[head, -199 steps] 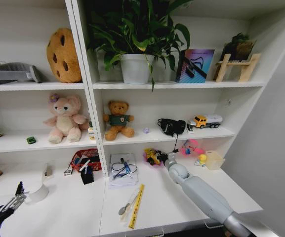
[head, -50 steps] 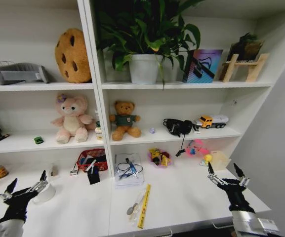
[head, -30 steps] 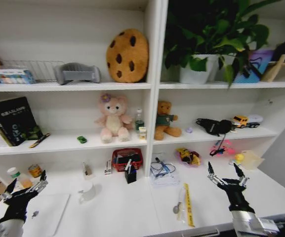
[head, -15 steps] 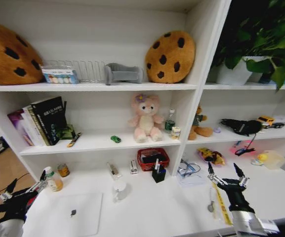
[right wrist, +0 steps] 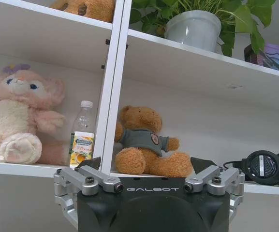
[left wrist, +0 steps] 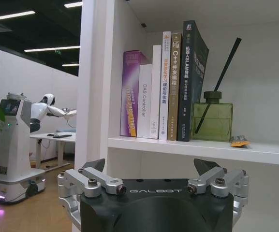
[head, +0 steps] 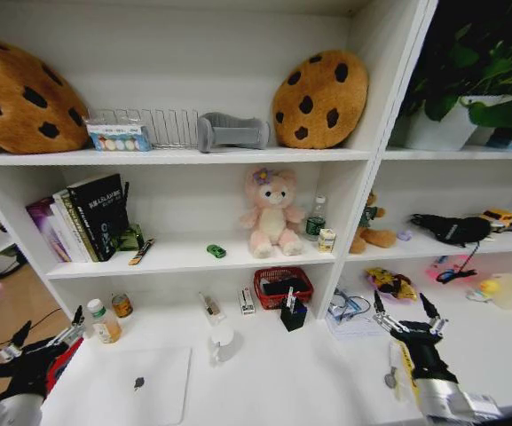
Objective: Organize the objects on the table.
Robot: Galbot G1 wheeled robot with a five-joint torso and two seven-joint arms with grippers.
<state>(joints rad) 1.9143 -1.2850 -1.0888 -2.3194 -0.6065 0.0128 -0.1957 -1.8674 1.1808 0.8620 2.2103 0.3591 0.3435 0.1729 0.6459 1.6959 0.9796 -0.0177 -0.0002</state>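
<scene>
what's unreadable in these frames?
- Silver laptop: near edge cut off by the head view's bottom border.
- Tiny green toy car: too small for detail, head view.
- Brown teddy bear: half hidden behind the shelf upright, head view.
- Red mesh basket: contents too small to identify.

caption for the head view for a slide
Both open pincers, left and right, hover over the white desk before cluttered shelves.

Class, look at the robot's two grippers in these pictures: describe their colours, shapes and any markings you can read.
The left gripper and the right gripper match: each has a black body lettered GALBOT in the wrist views, and silver metal finger links joined by round dark screws. Each finger ends in a black, pointed, wedge-shaped tip. In the head view, pale grey casing covers the right arm behind its black wrist.
</scene>
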